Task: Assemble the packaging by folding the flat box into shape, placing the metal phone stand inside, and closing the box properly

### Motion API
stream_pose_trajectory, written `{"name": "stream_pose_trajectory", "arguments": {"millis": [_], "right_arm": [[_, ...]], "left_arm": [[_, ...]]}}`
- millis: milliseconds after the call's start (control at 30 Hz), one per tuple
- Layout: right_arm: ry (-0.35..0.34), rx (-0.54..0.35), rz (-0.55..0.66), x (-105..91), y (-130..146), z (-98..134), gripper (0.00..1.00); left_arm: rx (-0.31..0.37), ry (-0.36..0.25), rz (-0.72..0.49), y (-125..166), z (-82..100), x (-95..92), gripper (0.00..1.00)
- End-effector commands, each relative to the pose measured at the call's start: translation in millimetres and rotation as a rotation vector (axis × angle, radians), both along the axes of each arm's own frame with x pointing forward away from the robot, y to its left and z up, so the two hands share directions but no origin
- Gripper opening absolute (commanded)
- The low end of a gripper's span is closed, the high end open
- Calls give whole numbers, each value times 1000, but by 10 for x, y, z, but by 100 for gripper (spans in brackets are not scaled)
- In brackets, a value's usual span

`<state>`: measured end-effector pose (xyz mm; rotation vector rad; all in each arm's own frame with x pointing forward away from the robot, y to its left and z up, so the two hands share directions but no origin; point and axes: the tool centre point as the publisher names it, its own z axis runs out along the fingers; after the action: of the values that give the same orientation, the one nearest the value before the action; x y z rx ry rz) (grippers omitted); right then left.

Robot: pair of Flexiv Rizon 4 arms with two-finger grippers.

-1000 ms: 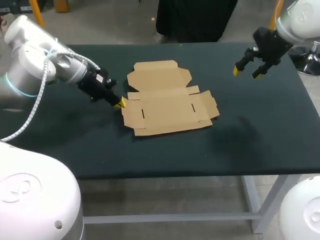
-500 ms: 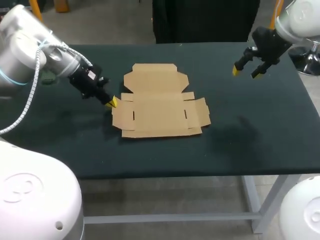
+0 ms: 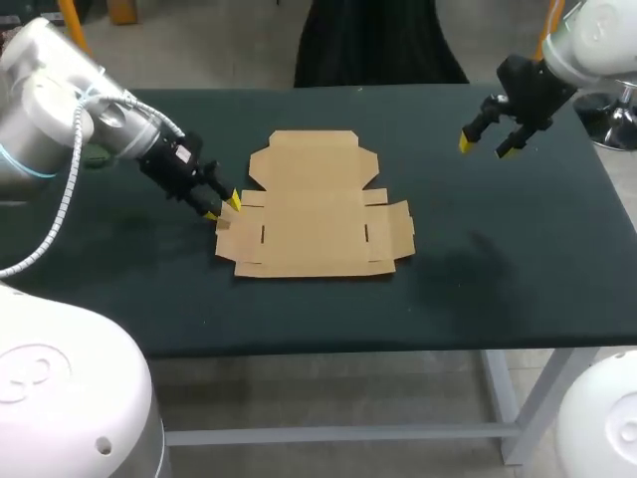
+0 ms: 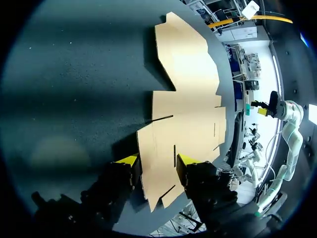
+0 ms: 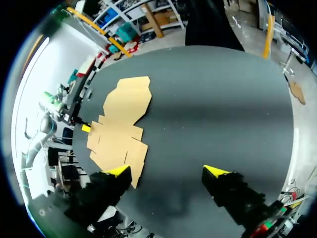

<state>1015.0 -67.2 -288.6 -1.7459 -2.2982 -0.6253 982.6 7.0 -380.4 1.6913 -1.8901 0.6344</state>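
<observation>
Barely begun: the flat brown cardboard box (image 3: 317, 214) lies unfolded, left gripper (image 3: 222, 206) fingers apart astride its side flap, right gripper (image 3: 482, 145) spread, empty.

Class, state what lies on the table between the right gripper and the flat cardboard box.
Nothing: only bare dark table lies between the right gripper and the flat box, seen plainly in the head view.

dark table (image 3: 498, 289), grey metal legs (image 3: 504, 403)

We looked down on the table (image 3: 498, 269) from above and behind, while both wrist cameras faced the flat box (image 3: 314, 214), the left closest.
</observation>
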Motion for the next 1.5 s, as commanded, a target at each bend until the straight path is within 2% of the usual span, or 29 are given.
{"name": "stream_pose_trajectory", "arguments": {"millis": [33,167,233,300,400,467,567,600,633,700,800,833,867,900,1200,1500], "right_arm": [[10,1,6,20,-4,-4,100],[13,3,12,20,7,-22,100],[14,5,15,23,13,-31,100],[16,6,18,28,18,-41,100],[19,8,22,33,24,-52,100],[20,9,23,34,25,-54,100],[21,12,24,35,26,-57,100],[21,13,25,34,24,-61,100],[21,14,25,32,23,-66,100],[23,16,27,32,24,-75,100],[26,17,29,33,24,-80,100],[26,16,30,33,24,-81,100],[27,16,30,34,24,-81,100],[27,16,30,34,22,-83,100],[28,20,25,29,-7,-93,100],[29,24,26,32,-6,-99,100]], "left_arm": [[-47,-135,116,62,-8,-219,93],[-65,-192,147,101,-17,-276,84],[-89,-197,146,106,-32,-296,80],[-95,-214,152,95,-43,-319,72],[-104,-222,150,60,-29,-345,54],[-95,-235,158,26,-21,-357,47],[-87,-275,200,-9,-24,-382,47],[-102,-278,212,-12,-29,-384,55],[-107,-282,215,-16,-35,-385,56],[-111,-289,234,-27,-61,-378,54],[-119,-276,240,-33,-101,-348,44],[-120,-272,241,-36,-117,-338,36],[-119,-270,244,-41,-128,-331,15],[-120,-268,244,-42,-134,-330,0],[-116,-240,233,20,-88,-357,0],[-158,-199,201,79,-5,-483,0]]}}
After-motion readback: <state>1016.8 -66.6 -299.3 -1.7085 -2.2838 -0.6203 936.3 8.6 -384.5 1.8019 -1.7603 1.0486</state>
